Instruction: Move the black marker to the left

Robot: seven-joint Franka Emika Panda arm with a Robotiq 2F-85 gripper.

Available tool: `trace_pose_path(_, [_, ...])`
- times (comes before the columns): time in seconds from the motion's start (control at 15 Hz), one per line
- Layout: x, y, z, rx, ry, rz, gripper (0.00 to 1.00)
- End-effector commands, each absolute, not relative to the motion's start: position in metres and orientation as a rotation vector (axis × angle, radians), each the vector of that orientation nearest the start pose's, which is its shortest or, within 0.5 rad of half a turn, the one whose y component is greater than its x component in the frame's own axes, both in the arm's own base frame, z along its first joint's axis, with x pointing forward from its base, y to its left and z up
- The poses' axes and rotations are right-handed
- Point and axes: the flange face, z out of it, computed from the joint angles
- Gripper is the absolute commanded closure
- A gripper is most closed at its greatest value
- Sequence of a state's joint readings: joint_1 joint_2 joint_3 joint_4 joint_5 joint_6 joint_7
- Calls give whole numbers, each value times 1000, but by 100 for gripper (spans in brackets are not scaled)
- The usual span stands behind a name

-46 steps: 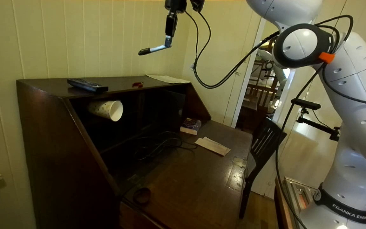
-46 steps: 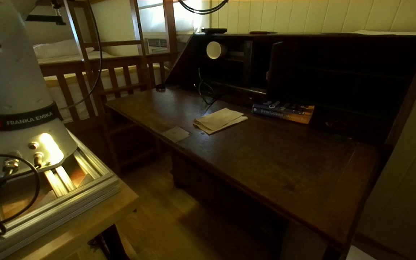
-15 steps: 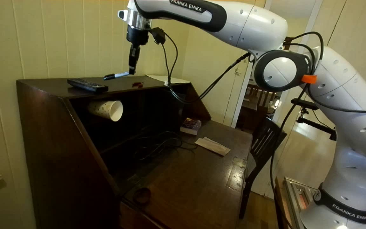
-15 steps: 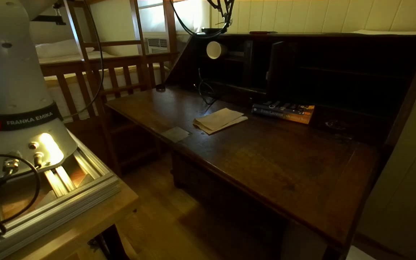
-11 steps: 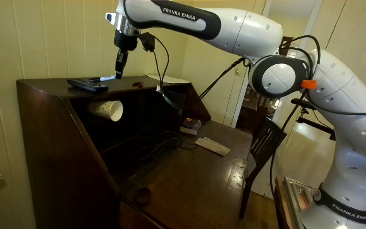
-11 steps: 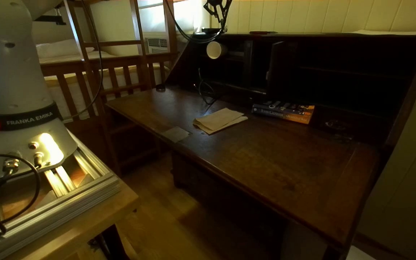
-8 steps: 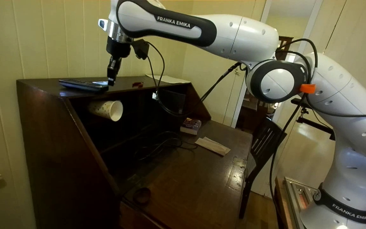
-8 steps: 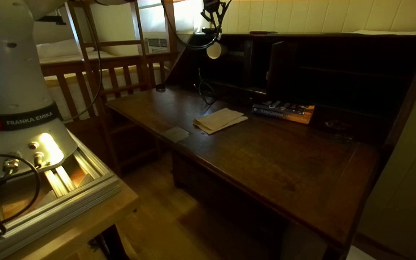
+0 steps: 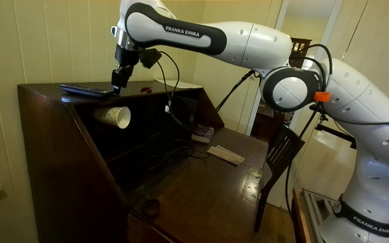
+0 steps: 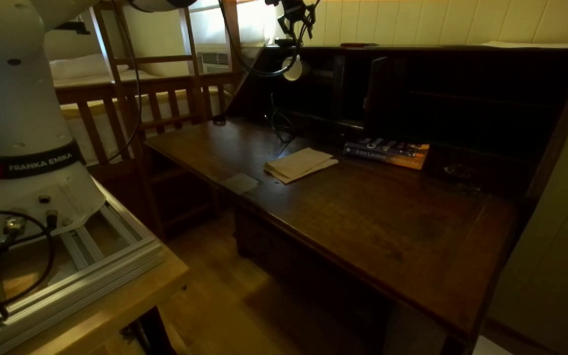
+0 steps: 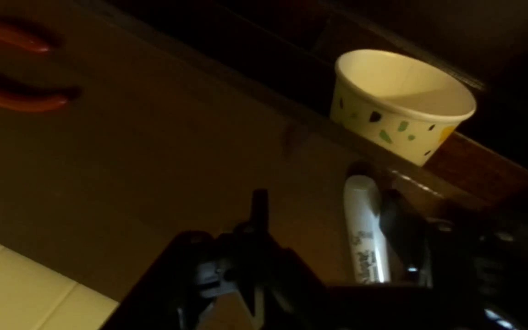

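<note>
We see the gripper (image 11: 326,197) spread wide, holding nothing; in the wrist view the marker (image 11: 365,229) lies between its fingers (image 11: 259,211) over the desk top (image 11: 177,160), nearer the right one, contact unclear.

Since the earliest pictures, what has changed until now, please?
The gripper came down and opened, letting go of the marker, which now seems to lie on the desk top. In an exterior view, the gripper also went left and the remote control shifted slightly left. The bright patch on the robot's base is gone. The cup, book and folded paper stayed.
</note>
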State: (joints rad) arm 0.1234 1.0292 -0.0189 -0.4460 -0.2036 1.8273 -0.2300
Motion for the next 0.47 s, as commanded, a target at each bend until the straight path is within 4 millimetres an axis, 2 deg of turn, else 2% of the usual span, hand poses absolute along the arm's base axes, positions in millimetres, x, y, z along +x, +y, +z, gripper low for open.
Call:
trace_pose_path(0.0, [796,48,527,-3173,-460,-680,4])
trace_pose_path(0.13, [789,30,556,-3060,-498,-731,0])
trace_pose_path(0.27, [777,16,586,-2960,-621,-757,0])
trace_pose_path(0.33, [788,26,562,-3055,-534,-745,0])
trace_pose_path(0.4, [783,19,576,-3020,-564,-765,0])
